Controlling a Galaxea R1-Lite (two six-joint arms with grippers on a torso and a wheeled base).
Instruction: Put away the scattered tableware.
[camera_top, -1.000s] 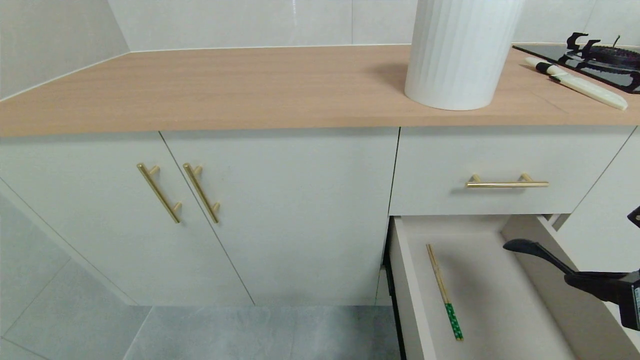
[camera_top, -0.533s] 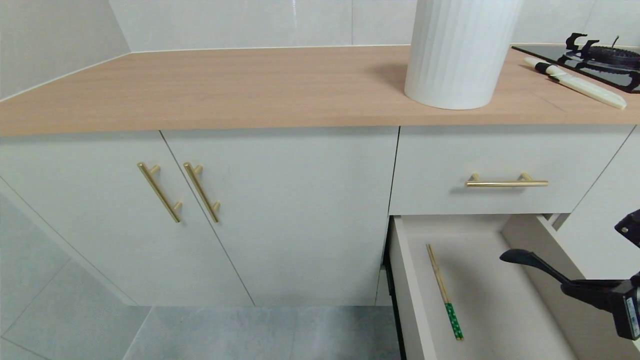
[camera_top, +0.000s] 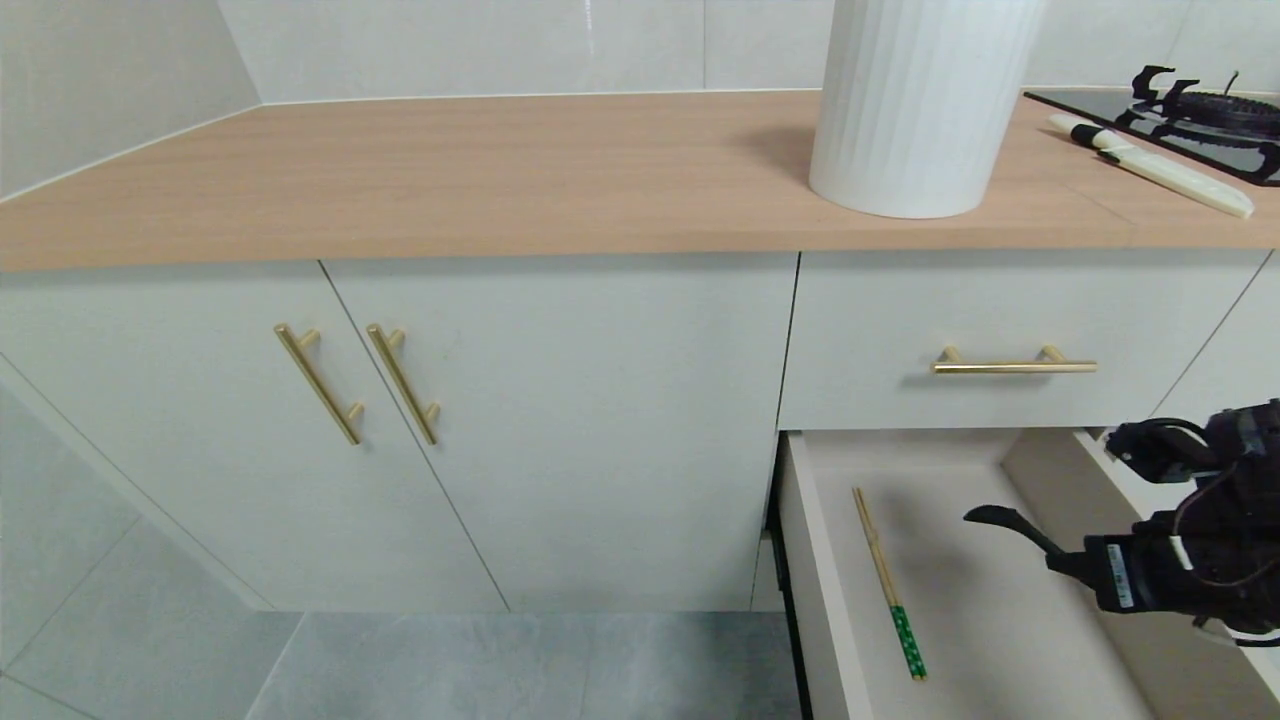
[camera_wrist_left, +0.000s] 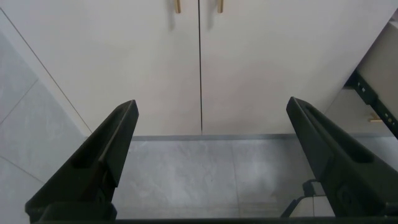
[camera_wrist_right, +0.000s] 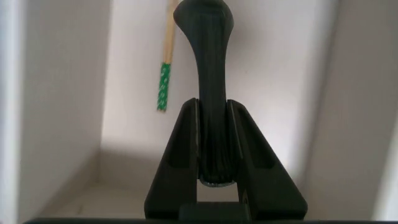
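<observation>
Showing the right hand (camera_top: 1075, 565) over the open lower drawer (camera_top: 815, 590), where it is clamping a black utensil (camera_top: 1005, 522) by its narrow end, with the broad tip pointing out over the drawer's pale floor (whether it is a spoon or a spatula cannot be told). In the right wrist view the same hand (camera_wrist_right: 211, 124) is pressing both fingers (camera_wrist_right: 180, 143) against the sides of the utensil (camera_wrist_right: 208, 74). A pair of chopsticks (camera_top: 888, 585) with green patterned ends is lying lengthwise inside the drawer, near its left wall and apart from the utensil; the green end (camera_wrist_right: 163, 87) is showing beside the utensil in the right wrist view. The left hand (camera_wrist_left: 214, 162) is hanging with its fingers wide apart and gripping nothing, above the grey floor (camera_wrist_left: 205, 174) in front of the closed cabinet doors (camera_wrist_left: 199, 68). On the desk (camera_top: 450, 170) a white ribbed container (camera_top: 915, 110) is standing upright, and a knife (camera_top: 1150, 165) is lying beside the stove (camera_top: 1200, 110). The upper drawer (camera_top: 1010, 320) is sitting closed.
</observation>
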